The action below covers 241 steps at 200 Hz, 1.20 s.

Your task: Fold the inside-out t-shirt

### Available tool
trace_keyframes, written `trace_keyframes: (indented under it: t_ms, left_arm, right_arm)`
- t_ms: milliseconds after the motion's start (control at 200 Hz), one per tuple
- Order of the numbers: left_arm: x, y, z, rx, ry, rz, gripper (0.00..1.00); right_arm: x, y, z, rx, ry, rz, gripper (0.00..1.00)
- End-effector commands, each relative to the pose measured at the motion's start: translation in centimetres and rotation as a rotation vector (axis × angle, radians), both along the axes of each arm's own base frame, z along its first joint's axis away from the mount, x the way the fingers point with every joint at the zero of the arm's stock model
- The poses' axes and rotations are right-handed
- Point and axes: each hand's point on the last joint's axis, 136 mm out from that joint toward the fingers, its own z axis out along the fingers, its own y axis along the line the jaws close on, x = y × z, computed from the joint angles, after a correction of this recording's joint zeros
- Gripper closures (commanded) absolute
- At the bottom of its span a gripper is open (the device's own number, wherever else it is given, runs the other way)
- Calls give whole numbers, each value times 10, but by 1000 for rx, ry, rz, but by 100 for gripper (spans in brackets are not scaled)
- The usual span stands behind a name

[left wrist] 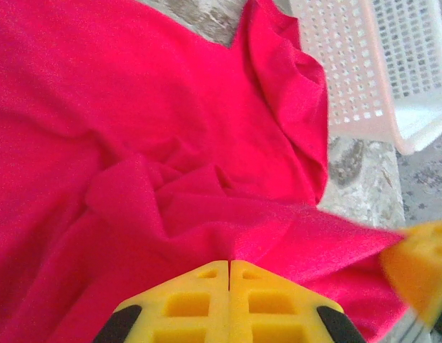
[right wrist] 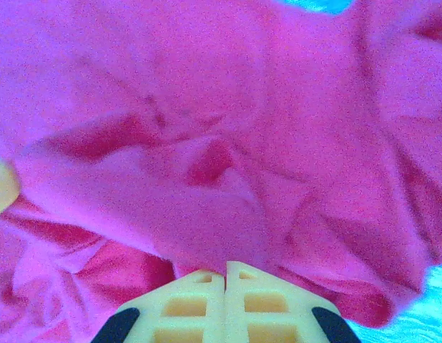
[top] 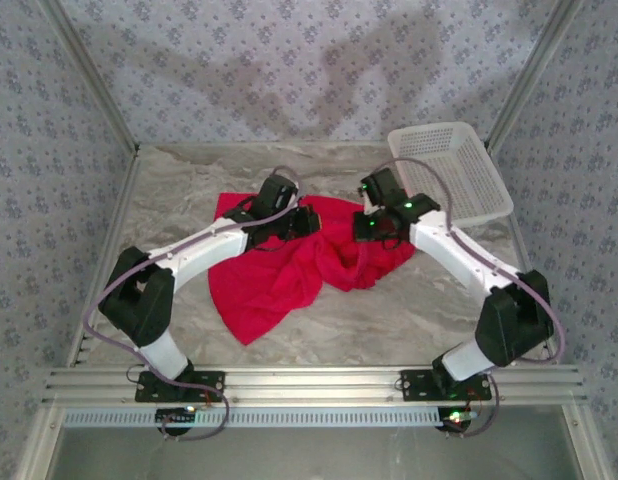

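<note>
The inside-out t-shirt (top: 289,265) is bright red and lies crumpled in the middle of the table. My left gripper (top: 301,222) sits over its upper middle. In the left wrist view the yellow fingers (left wrist: 199,300) are pressed together, the left gripper (left wrist: 229,262) shut on a fold of the t-shirt (left wrist: 135,143) whose creases run into the tips. My right gripper (top: 369,228) is close by on the shirt's right part. In the right wrist view the right gripper (right wrist: 226,265) is shut, with a ridge of the t-shirt (right wrist: 207,128) meeting its tips.
A white mesh basket (top: 451,170) stands at the back right, just beyond the shirt, and shows in the left wrist view as the basket (left wrist: 371,64). Patterned walls enclose the marbled table (top: 389,320). The two grippers are a hand's width apart.
</note>
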Motion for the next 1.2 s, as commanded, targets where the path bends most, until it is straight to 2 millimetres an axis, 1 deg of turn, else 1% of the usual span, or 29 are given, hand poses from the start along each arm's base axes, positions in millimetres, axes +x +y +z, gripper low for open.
trace_keyframes:
  t_ms: [0,90,175,195,255,320,380,395,425,485,590,640,705,800,879,984,1044,1059,1084,1164,1199]
  left_arm:
    - [-3,-32,41,-99,-77,-43,100]
    - [-12,-55,44,-129,-85,-75,100]
    - [-15,-70,37,-126,-73,-102,100]
    - [-15,-72,34,-123,-67,-104,100]
    - [-12,-75,27,-113,-54,-103,100]
    - [-9,-75,22,-101,-54,-94,100]
    - [-6,-76,19,-89,-51,-96,100]
    - [-6,-76,19,-86,-50,-98,100]
    - [-5,-75,17,-78,-48,-98,100]
    - [-5,-74,15,-69,-47,-96,100]
    - [-6,-72,11,-63,-42,-97,100]
    - [-6,-70,9,-57,-37,-96,100]
    - [-6,-69,7,-56,-34,-93,100]
    - [-8,-68,7,-56,-34,-93,100]
    - [-8,-67,7,-56,-32,-93,100]
    - [-9,-65,9,-60,-34,-90,100]
    - [-10,-64,9,-59,-35,-88,100]
    - [-10,-63,8,-58,-35,-88,100]
    - [-11,-63,10,-59,-37,-88,100]
    - [-12,-61,10,-57,-38,-85,100]
    - [-13,-60,10,-58,-37,-84,100]
  right_arm:
    - [-19,-48,-19,-25,53,-159,100]
    - [-30,-69,-35,4,65,-239,100]
    - [-38,-79,-52,21,75,-269,100]
    - [-34,-78,-52,36,57,-273,100]
    - [-37,-75,-60,53,81,-271,100]
    - [-39,-74,-64,54,106,-273,90]
    - [-42,-75,-62,44,114,-293,77]
    - [-41,-75,-60,44,107,-301,75]
    - [-47,-77,-61,34,127,-314,72]
    - [-52,-73,-54,45,123,-332,68]
    - [-61,-58,-45,67,115,-327,68]
    - [-64,-45,-41,84,104,-302,68]
    - [-66,-29,-40,114,111,-276,64]
    - [-63,-11,-45,152,143,-262,52]
    - [-58,-6,-55,137,178,-277,48]
    - [-50,-7,-71,118,230,-323,46]
    - [-45,-12,-81,99,255,-356,45]
    - [-40,-10,-82,107,243,-362,45]
    - [-37,-12,-86,103,249,-375,45]
    - [-26,-18,-98,76,251,-411,45]
    - [-24,-20,-103,64,255,-420,47]
